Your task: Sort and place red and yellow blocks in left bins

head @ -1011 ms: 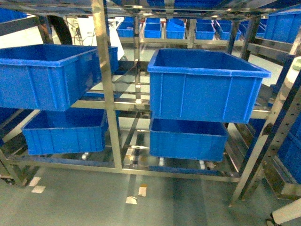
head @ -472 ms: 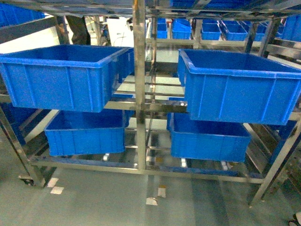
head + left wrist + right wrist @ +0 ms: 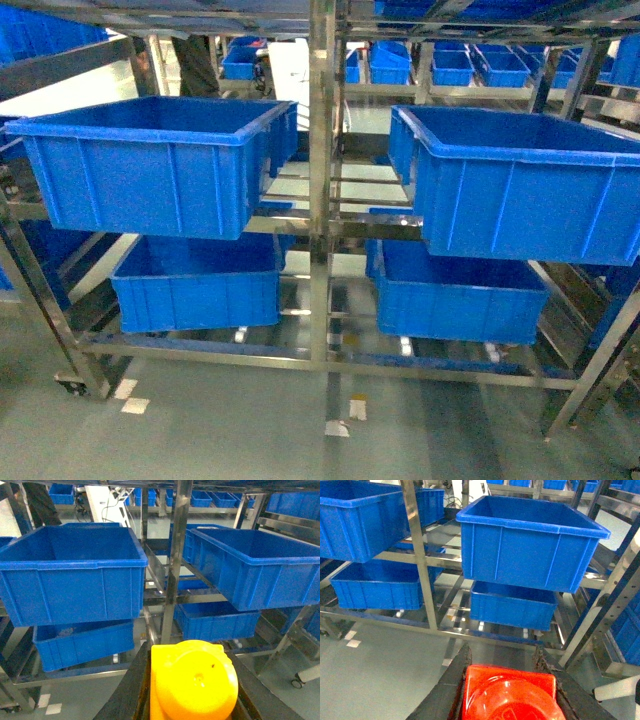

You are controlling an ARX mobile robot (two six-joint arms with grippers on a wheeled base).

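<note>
Steel racking (image 3: 322, 200) fills the space ahead of me, standing on a pale grey-green floor (image 3: 230, 430) marked with a few scraps of tape. On its upper level sit two big blue crates: the upper left bin (image 3: 150, 165) to the left of the central upright, and the upper right crate (image 3: 520, 180) to the right of it. Below them, on the lowest level, are the lower left bin (image 3: 195, 285) and the lower right crate (image 3: 460, 295). More blue crates line the far shelves (image 3: 450, 65) behind the rack. None of my arms shows in the head view. From my left wrist camera, my left gripper (image 3: 192, 690) sits at the near bottom edge with its dark fingers (image 3: 127, 695) pressed against both sides of the yellow block (image 3: 192, 682), which fills the gap between them, well apart from the bins ahead. From my right wrist camera, my right gripper (image 3: 507, 695) is clamped the same way around the red block (image 3: 507, 695), its glossy top showing between the two dark fingers (image 3: 445, 695). Both blocks are held on the near side of the rack, above the floor.
</note>
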